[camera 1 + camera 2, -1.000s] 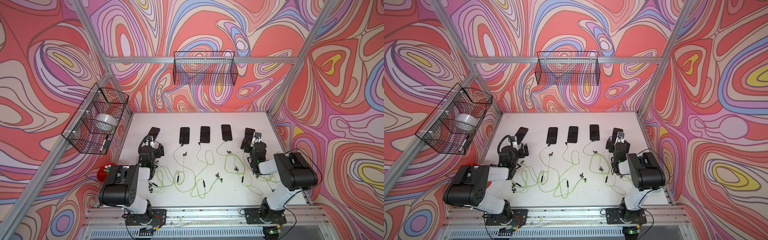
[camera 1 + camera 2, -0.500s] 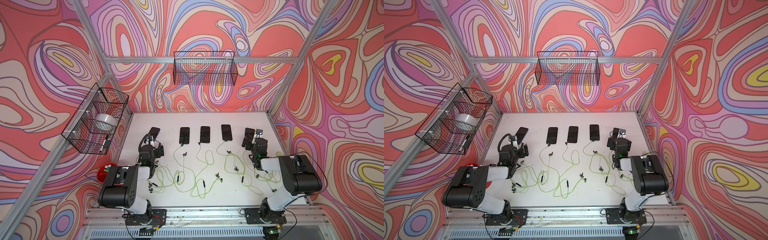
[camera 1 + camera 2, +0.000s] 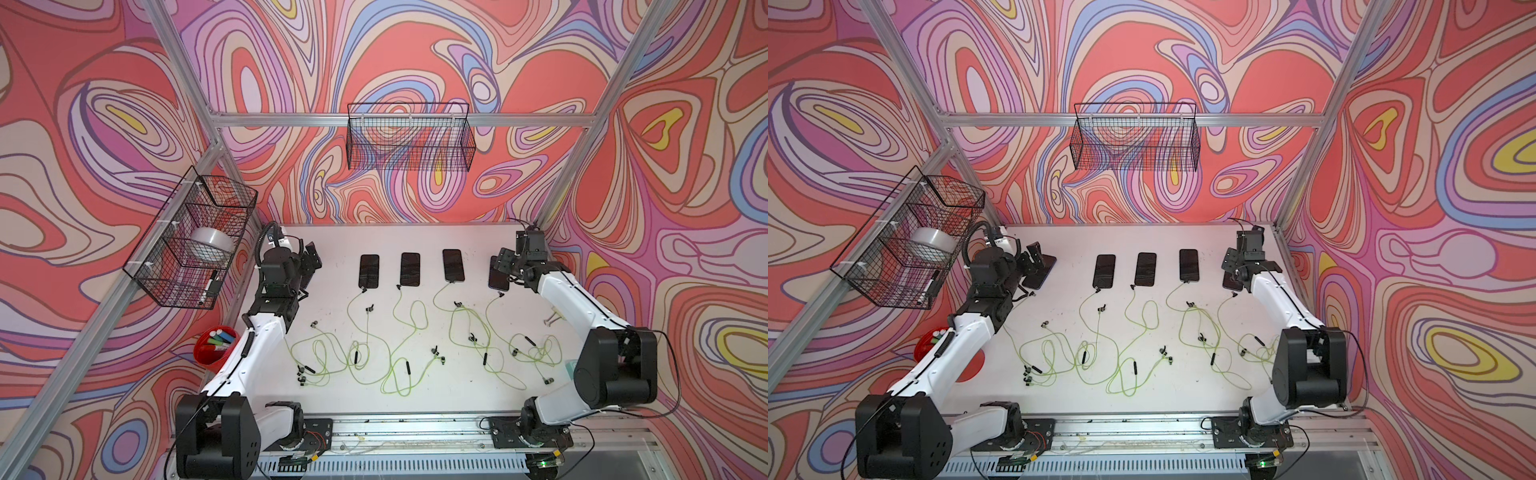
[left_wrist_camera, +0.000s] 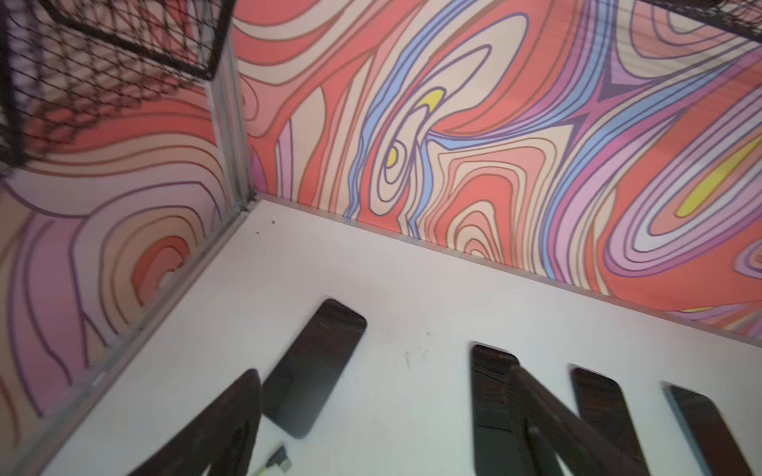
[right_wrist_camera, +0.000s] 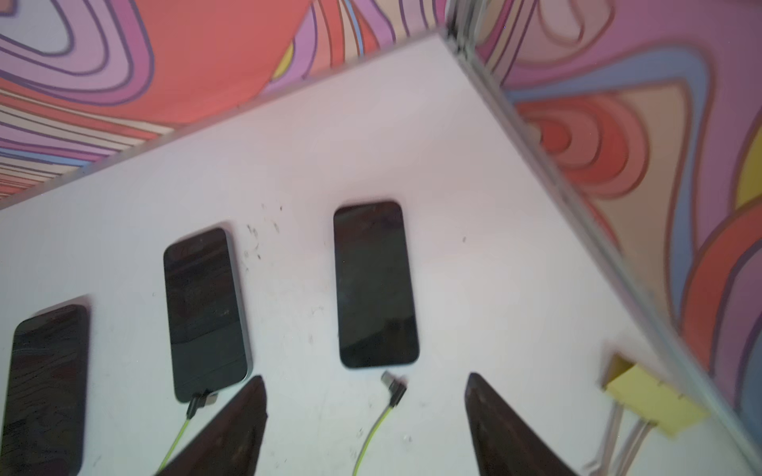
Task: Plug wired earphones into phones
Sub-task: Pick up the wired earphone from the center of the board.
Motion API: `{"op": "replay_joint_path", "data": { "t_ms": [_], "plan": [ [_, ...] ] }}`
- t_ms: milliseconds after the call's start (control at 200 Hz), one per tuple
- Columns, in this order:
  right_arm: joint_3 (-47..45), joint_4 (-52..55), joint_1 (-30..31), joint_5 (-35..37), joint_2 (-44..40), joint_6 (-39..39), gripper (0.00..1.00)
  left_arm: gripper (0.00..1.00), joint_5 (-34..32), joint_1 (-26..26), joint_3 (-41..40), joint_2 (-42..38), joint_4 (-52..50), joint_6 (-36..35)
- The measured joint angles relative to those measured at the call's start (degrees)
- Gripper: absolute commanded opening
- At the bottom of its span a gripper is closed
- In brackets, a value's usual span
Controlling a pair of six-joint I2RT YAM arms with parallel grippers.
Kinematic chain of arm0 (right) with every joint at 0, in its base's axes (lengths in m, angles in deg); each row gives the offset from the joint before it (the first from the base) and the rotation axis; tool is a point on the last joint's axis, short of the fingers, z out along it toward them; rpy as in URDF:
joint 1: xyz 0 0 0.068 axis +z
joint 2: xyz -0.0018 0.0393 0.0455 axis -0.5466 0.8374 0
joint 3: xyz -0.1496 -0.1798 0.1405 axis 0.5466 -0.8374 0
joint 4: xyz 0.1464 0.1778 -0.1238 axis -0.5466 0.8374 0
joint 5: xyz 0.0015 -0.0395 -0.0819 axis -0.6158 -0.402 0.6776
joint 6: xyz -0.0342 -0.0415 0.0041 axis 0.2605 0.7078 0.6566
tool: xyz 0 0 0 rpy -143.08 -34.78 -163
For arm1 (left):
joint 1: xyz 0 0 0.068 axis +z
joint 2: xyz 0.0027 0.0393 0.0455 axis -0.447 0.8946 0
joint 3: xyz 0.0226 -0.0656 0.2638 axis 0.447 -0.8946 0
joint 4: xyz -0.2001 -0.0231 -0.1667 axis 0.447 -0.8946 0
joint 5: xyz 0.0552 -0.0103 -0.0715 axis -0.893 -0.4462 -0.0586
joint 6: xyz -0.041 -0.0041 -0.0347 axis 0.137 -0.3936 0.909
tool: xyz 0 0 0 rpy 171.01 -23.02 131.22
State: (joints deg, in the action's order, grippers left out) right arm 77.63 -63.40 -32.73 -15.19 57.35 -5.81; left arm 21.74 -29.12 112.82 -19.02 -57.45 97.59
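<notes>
Right claw (image 5: 365,377) (spread wide) near phone (image 5: 373,284)

phones (image 3: 369,271) glossy blk, table (image 3: 415,241) matt white, baskets (image 3: 409,137) blk wire, frame (image 3: 291,120) brushed alu.

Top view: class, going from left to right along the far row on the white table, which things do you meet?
Left pincer → left-of-centre phone → centre phone → right-of-centre phone → right pincer.

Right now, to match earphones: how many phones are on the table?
5, in one row: left end phone, three middle phones, right end phone. From above, arms partly hide both ends.
</notes>
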Motion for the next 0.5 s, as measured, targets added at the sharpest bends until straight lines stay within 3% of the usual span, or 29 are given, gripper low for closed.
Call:
{"op": "replay_joint_path", "data": {
  "t_ms": [60,110,305,501],
  "plan": [
    [0.33,4.09,0.0,-1.44,2.29,-3.06,0.45,0.82,3.04,-1.64,0.02,0.9,-1.9,3.72],
    [1.11,6.8,-0.02,-2.99,4.92,-4.09,0.4,0.81,5.14,-4.07,0.55,2.29,-4.04,6.19],
    [3.87,11.26,0.02,-7.91,14.21,-8.7,0.4,0.83,12.57,-13.6,8.48,10.43,-12.04,10.43],
    [3.93,12.35,0.02,-8.02,16.26,-10.43,0.4,0.84,15.54,-18.14,10.99,12.13,-13.66,11.58]
  ]
}}
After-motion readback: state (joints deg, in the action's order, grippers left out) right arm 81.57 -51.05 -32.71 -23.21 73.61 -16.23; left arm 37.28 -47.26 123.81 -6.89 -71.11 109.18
